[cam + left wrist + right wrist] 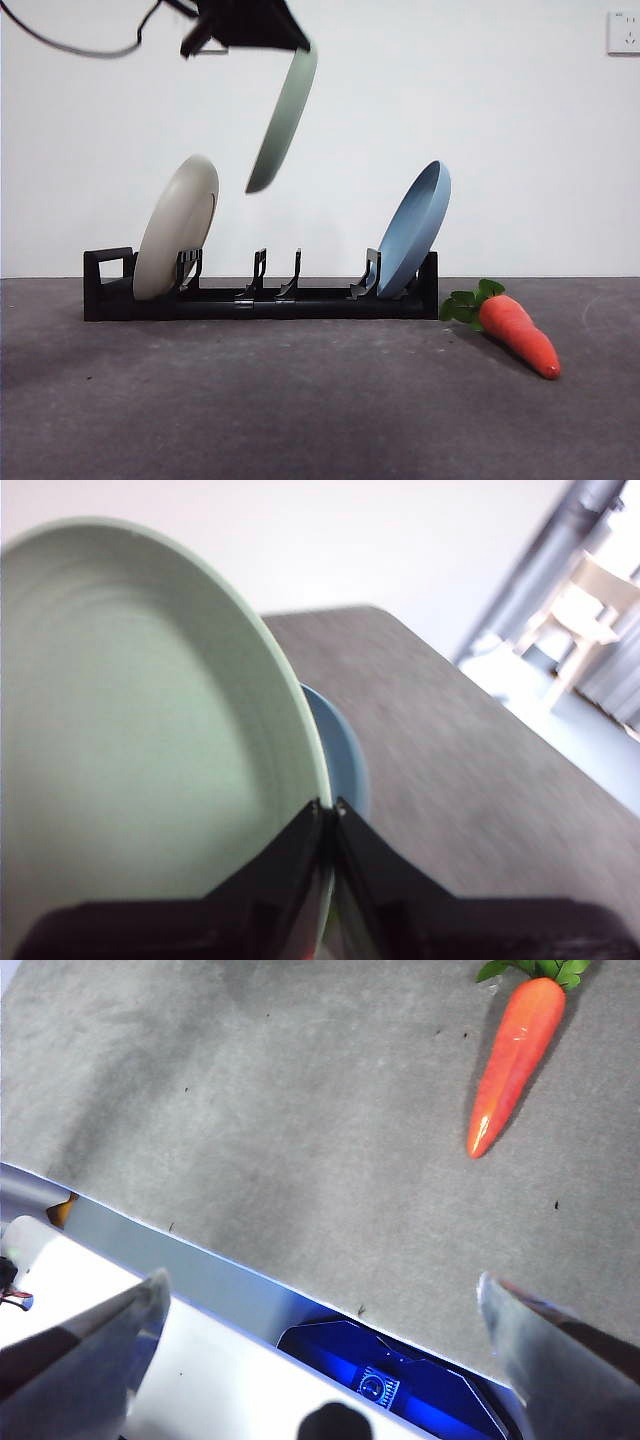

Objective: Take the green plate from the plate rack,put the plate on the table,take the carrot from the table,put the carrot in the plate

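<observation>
Plate and gripper hang together above the plate rack (pixel 260 296) in the front view: the left gripper (pixel 300 45), cut off by the top edge so that only its dark lower end shows, has its jaws closed on the upper rim of the green plate (pixel 283 118), which dangles tilted and clear of the prongs, its lower edge toward 7 o'clock. Below it the middle slots stand free; the cream-white plate (pixel 176 240) leans in the slot by the loop handle at 9 o'clock, the blue plate (pixel 414 230) in the end slot at 3 o'clock. The left wrist view shows what the front view hides, the two black jaws of the left gripper (pixel 328 810) pinching the green plate (pixel 140 730) at its rim, with the blue plate (pixel 340 750) mostly hidden behind it and the picture blurred. The carrot (pixel 515 334) lies on the table (pixel 300 410) just beside the rack's 3 o'clock end, leaves toward the rack. The right gripper (pixel 320 1330) hangs with jaws wide apart over the table's near edge, the carrot (pixel 518 1060) well away at its 1 o'clock; bare table (pixel 250 1110) lies between them.
</observation>
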Action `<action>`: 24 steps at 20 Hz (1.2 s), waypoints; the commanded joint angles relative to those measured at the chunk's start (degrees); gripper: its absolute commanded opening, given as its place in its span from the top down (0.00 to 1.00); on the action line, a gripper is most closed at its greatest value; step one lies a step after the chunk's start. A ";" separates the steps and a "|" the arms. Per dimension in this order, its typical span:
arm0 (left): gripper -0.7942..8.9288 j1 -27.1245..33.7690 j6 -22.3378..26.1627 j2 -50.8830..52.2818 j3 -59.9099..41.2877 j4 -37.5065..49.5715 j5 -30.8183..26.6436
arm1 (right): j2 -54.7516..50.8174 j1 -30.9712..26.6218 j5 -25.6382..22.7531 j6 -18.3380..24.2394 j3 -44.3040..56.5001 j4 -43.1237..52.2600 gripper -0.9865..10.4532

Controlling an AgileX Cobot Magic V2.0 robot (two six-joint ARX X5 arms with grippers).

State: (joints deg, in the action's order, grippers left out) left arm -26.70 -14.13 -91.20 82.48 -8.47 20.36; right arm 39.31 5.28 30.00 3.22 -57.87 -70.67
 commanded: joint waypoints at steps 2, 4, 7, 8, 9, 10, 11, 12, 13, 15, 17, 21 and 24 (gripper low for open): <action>0.92 -4.57 9.38 5.09 0.20 -8.66 0.55 | 0.07 0.15 0.02 -0.35 -0.17 0.31 0.42; 0.92 -7.19 13.20 7.26 0.20 -13.57 -1.44 | 0.07 0.15 0.02 -0.33 -0.17 0.33 0.42; 0.92 -13.09 19.32 10.51 0.20 -22.64 -10.88 | 0.07 0.15 -0.07 -0.33 -0.17 0.33 0.42; 0.92 -15.28 20.92 11.19 0.20 -25.42 -14.82 | 0.07 0.15 -0.09 -0.33 -0.17 0.33 0.42; 0.92 -17.18 21.90 11.54 0.20 -27.74 -18.05 | 0.07 0.15 -0.11 -0.35 -0.17 0.33 0.42; 0.92 -19.06 22.45 11.65 0.20 -29.97 -20.90 | 0.07 0.15 -0.17 -0.37 -0.17 0.33 0.42; 0.92 -21.46 23.32 11.65 0.20 -33.07 -24.06 | 0.07 0.15 -0.33 -0.37 -0.17 0.33 0.42; 0.92 -23.10 24.06 11.63 0.17 -35.39 -26.23 | 0.07 0.15 -0.33 -0.39 -0.17 0.33 0.42; 0.92 -24.76 25.03 11.30 0.15 -37.73 -28.57 | 0.07 0.15 -0.33 -0.37 -0.17 0.33 0.42; 0.92 -27.58 25.57 10.49 -0.17 -40.19 -32.59 | 0.07 0.15 -0.33 -0.37 -0.17 0.33 0.42; 0.92 -30.45 25.55 9.55 -1.46 -40.17 -34.73 | 0.07 0.15 -0.31 -0.37 -0.17 0.33 0.42; 0.92 -33.07 24.65 8.92 -7.23 -37.55 -35.52 | 0.07 0.15 -0.31 -0.37 -0.17 0.33 0.42; 0.92 -34.38 24.68 8.41 -14.21 -32.00 -38.38 | 0.07 0.15 -0.31 -0.37 -0.17 0.33 0.42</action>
State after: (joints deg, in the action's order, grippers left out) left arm -60.86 9.91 -81.91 70.61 -42.17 -16.78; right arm 39.31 5.30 29.85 3.22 -57.87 -70.67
